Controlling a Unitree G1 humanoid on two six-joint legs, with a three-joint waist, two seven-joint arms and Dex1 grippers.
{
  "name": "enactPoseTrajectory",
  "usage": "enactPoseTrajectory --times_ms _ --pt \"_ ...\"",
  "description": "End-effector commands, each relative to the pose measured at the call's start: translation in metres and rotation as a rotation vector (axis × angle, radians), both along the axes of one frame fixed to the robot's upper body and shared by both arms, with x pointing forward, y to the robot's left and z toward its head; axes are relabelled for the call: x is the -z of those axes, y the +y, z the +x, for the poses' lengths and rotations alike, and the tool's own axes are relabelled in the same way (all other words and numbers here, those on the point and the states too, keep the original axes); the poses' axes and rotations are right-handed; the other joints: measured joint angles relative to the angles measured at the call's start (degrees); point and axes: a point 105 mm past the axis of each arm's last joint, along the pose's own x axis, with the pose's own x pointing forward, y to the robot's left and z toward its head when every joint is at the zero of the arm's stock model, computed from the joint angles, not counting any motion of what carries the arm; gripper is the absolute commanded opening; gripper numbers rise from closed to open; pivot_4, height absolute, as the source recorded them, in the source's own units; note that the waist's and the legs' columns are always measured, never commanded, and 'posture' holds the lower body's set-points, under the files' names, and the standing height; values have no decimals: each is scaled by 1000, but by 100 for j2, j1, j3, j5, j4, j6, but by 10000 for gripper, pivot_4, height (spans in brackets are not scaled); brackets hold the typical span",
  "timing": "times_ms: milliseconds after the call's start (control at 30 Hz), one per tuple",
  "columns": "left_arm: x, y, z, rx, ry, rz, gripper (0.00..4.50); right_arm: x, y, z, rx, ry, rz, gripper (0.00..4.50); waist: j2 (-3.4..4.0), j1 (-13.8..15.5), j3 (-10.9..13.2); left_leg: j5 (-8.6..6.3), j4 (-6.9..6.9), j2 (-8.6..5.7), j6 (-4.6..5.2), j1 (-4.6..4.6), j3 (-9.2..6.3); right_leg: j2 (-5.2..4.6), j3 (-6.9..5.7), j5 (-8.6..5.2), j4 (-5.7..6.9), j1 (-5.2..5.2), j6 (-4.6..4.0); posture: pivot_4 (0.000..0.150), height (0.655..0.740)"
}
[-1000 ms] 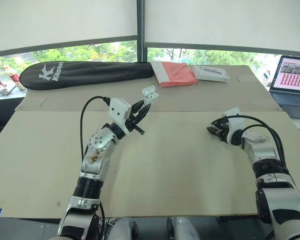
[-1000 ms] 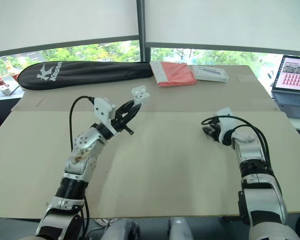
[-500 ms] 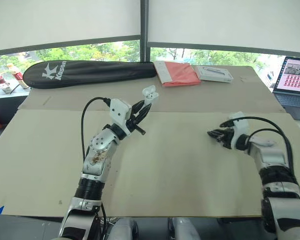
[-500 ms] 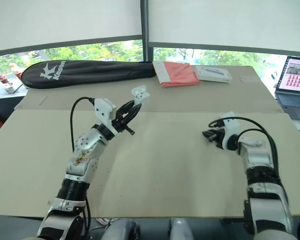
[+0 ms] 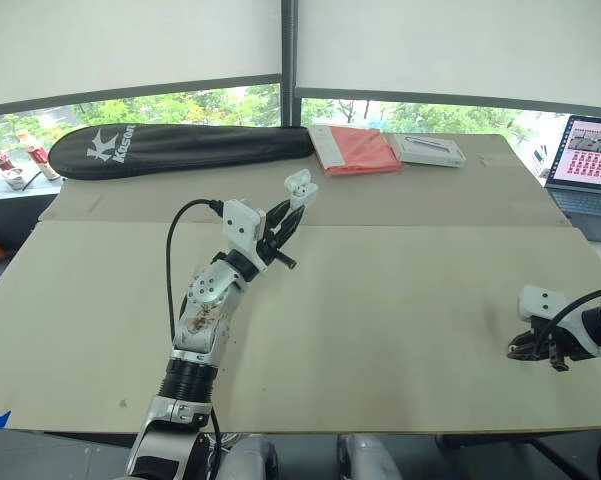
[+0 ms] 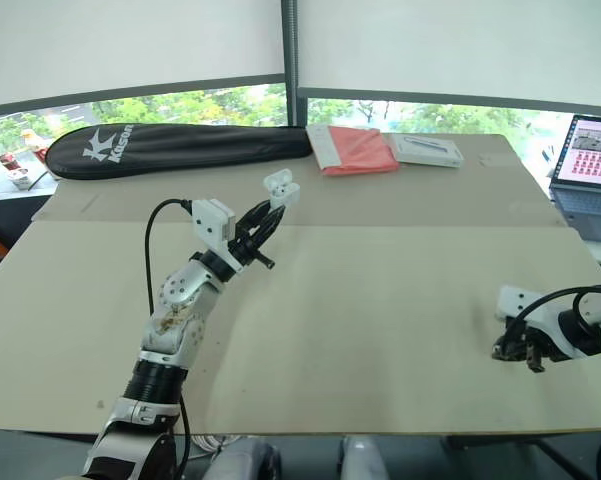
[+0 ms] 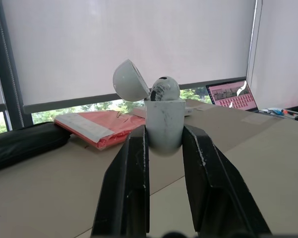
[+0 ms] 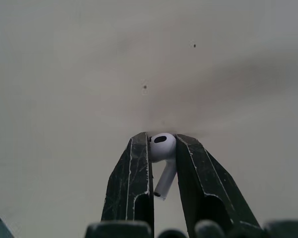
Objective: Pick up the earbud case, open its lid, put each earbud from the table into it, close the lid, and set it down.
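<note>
My left gripper (image 5: 285, 222) is raised over the middle left of the table, shut on the white earbud case (image 7: 163, 123). The case's lid (image 7: 130, 83) stands open, and one earbud (image 7: 164, 89) sits in it. In the head views the case (image 5: 299, 188) shows at the fingertips. My right gripper (image 5: 528, 348) is low near the table's front right, pointing down at the tabletop. It is shut on a white earbud (image 8: 162, 154), whose stem hangs between the black fingers (image 8: 133, 183).
A black racket bag (image 5: 170, 147) lies along the back left. A red pouch (image 5: 356, 148) and a flat white box (image 5: 428, 150) sit at the back centre. An open laptop (image 5: 586, 160) stands at the far right. The cardboard tabletop (image 5: 380, 310) lies between my arms.
My right arm has swung toward the front and to the right, from the table's middle right to its front right edge. The left gripper has kept the open case in place.
</note>
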Motion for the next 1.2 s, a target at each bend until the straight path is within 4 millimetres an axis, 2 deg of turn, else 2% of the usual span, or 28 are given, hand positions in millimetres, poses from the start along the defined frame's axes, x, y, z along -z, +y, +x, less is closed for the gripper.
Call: enactPoseTrajectory --times_ms 33,100,167,233,367,833,1200 --pt "-12 -1 -6 -1 -57 -6 4628 2 -18 -12 -38 51 -92 3075 0 30 0 -1 1 -1 2 1 -1 -2 -2 0 -2 5 0 1500 7400" --pt "-11 -1 -7 -4 -52 -6 4628 4 -22 -13 -40 53 -105 3075 0 49 0 -4 4 -1 6 1 -4 -8 -3 0 -5 10 1 1500 7400" --pt "-10 -1 -9 -4 -48 -6 4628 6 -24 -12 -42 49 -112 13211 -1 58 0 -6 9 -2 10 1 -4 -12 -3 0 -7 13 1 1500 7400" --pt "-9 -1 -10 -5 -45 -4 4628 7 -25 -13 -54 57 -120 19510 -2 63 0 -8 13 -2 13 1 -4 -16 -3 0 -8 16 1 1500 7400" --pt "-8 -1 -11 -6 -40 -1 4628 7 -26 -16 -73 85 -135 19510 -2 64 -1 -8 14 -2 13 1 -4 -16 -4 0 -7 17 0 1500 7400" --pt "-5 -2 -12 -7 -32 -1 4628 7 -27 -5 -44 90 -178 19510 -2 72 -1 -8 15 -2 13 5 -5 -17 -4 0 -7 19 0 1500 7400" --pt "-8 -1 -11 -14 -30 -12 4628 10 -10 4 -13 84 -94 19510 -30 7 -8 -10 12 3 13 27 -5 -16 -4 0 -7 38 0 1500 7400"
